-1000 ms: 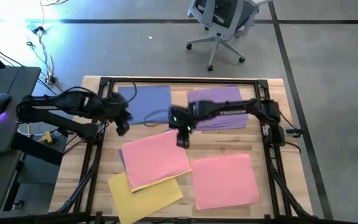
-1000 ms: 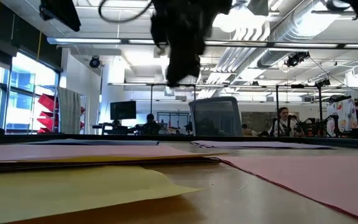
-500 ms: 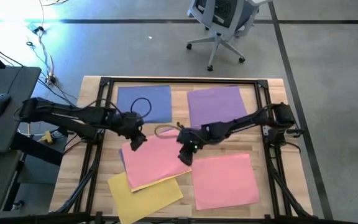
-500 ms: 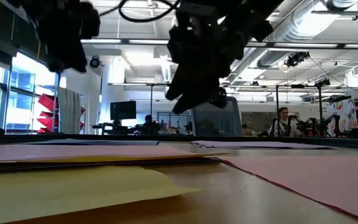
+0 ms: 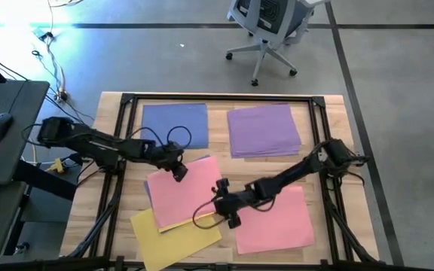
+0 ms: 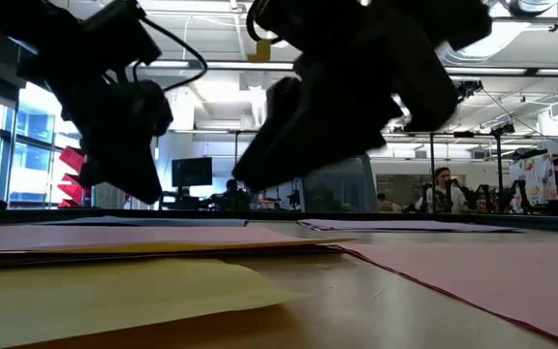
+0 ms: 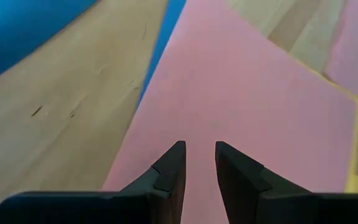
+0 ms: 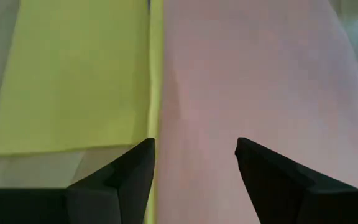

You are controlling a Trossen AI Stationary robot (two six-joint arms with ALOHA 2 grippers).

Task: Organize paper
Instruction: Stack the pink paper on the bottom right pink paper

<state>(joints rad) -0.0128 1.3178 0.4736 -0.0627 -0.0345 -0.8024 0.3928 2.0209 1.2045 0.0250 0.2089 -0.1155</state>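
Pink paper [image 5: 185, 190] lies under both arms: the left gripper [image 5: 178, 173], slightly parted and empty, at its twelve o'clock edge, the right gripper [image 5: 227, 217], wide open and empty, at its four o'clock corner.

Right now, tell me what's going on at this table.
Two robot arms are sorting coloured paper. The left gripper hangs over the top edge of the tilted pink sheet, fingers a little apart and empty. The right gripper is at that sheet's lower right corner, fingers wide open and holding nothing. That sheet lies askew over a yellow sheet. Another pink sheet lies to the right, with blue paper and purple paper along the far side.
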